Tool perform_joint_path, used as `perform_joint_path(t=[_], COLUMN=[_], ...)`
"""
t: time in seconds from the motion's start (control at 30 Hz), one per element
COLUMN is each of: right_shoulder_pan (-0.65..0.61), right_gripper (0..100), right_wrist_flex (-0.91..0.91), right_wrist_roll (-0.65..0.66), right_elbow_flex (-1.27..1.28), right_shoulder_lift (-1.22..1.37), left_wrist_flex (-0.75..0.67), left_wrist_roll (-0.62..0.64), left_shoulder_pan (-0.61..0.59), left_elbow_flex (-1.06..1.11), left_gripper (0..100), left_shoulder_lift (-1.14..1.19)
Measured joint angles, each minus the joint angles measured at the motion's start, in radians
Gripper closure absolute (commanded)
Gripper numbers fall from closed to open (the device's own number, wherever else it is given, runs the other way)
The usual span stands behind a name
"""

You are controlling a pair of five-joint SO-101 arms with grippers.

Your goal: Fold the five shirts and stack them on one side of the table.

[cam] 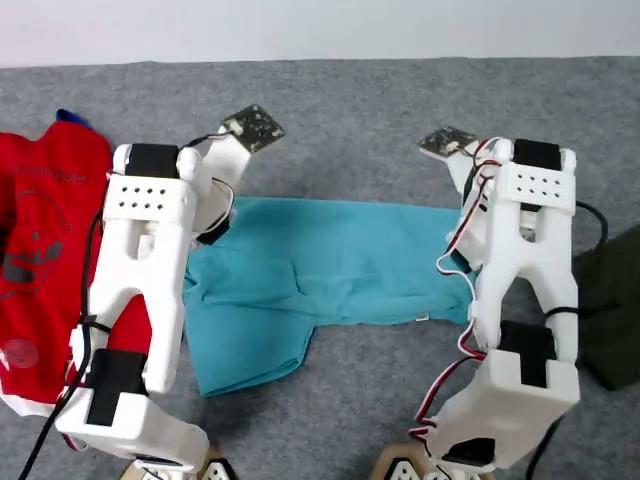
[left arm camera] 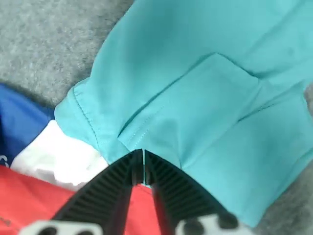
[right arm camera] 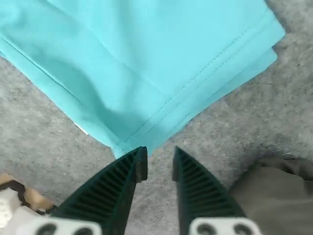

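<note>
The teal shirt [cam: 320, 270] lies flat on the worktop [cam: 400, 100], its long axis running from one arm to the other. The left pincer [left arm camera: 143, 169] is clamped on one end's edge. The right pincer [right arm camera: 157, 164], jaws parted, sits at the opposite hem corner and grips nothing.

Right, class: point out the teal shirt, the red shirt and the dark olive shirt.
teal shirt [cam: 330, 265]: high view, middle of its body.
red shirt [cam: 40, 230]: high view, its printed front.
dark olive shirt [right arm camera: 279, 196]: right wrist view, its top surface.
</note>
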Motion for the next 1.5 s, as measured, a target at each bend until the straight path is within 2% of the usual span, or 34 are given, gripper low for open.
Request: perform_joint_path(t=[0.17, 0.27, 0.47, 0.6, 0.93, 1.07, 1.23, 1.4, 1.5], right_shoulder_pan=[0.002, 0.003, 0.091, 0.097, 0.097, 0.121, 0.132, 0.101, 0.063], right_gripper=[99.1, 98.8, 98.9, 98.8, 98.7, 98.8, 98.7, 98.7, 98.7], right_wrist_flex=[0.074, 0.091, 0.091, 0.08, -0.255, -0.304, -0.166, 0.069, 0.087], right_wrist_roll=[-0.091, -0.127, -0.138, -0.138, -0.14, -0.138, -0.138, -0.14, -0.144], right_elbow_flex=[0.0, 0.0, 0.072, 0.181, 0.29, 0.253, 0.068, -0.164, -0.216], right_shoulder_lift=[0.0, 0.0, 0.0, 0.0, 0.14, 0.229, 0.287, 0.284, 0.241], left_wrist_flex=[-0.002, -0.002, -0.002, -0.002, -0.06, -0.117, -0.153, -0.175, -0.189], left_wrist_roll=[0.121, 0.189, 0.308, 0.334, 0.342, 0.342, 0.342, 0.342, 0.342], left_shoulder_pan=[-0.031, -0.04, -0.049, -0.049, -0.049, -0.049, -0.049, -0.049, -0.049], left_elbow_flex=[0.0, 0.0, 0.0, 0.0, 0.175, 0.267, 0.354, 0.414, 0.427], left_gripper=[100, 100, 100, 100, 100, 100, 100, 100, 100], left_shoulder_lift=[0.0, -0.011, -0.155, -0.235, -0.368, -0.445, -0.549, -0.603, -0.603])
